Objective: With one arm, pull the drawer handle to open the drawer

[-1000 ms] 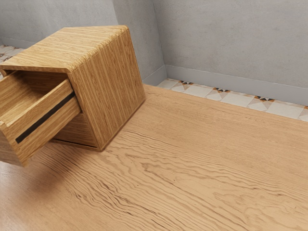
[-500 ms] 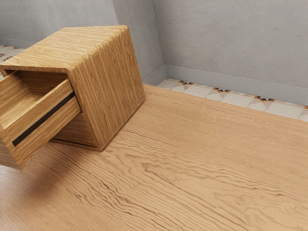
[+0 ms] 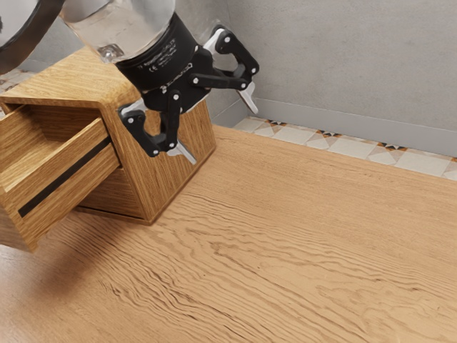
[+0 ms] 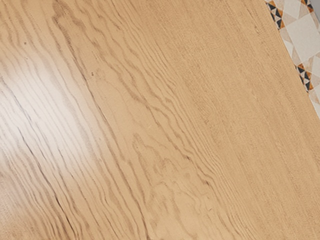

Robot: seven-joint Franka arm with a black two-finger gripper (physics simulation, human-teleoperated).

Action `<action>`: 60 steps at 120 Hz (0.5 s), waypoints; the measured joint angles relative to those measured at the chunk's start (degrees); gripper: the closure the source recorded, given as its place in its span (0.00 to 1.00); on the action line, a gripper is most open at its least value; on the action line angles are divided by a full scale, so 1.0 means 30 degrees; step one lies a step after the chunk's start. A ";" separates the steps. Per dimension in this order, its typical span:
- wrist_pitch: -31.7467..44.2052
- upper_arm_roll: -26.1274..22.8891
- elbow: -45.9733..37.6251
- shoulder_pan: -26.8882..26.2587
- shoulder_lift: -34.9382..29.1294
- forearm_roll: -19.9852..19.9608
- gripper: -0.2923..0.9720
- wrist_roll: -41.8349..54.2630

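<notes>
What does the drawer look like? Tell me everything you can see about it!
The drawer is light wood with stripy grain, matching its cabinet. It is pulled partway out, toward the exterior view's left, so its bare wooden inside shows. A long dark strip runs along its side. Nothing touches it except the cabinet. The open end effector hangs apart from it, by the cabinet's side.
</notes>
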 joint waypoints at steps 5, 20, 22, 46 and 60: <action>-0.0229 -0.0194 -0.0917 0.0344 0.0122 -0.0046 0.23 -0.0326; -0.0673 0.0469 -0.3133 0.2135 0.0943 -0.0393 0.23 -0.0822; -0.0680 0.0627 -0.3265 0.2314 0.1086 -0.0421 0.23 -0.0857; 0.0206 0.1076 -0.4296 0.3178 0.1920 -0.0576 0.23 -0.1359; 0.0508 0.1137 -0.4899 0.3778 0.1947 -0.0775 0.23 -0.1722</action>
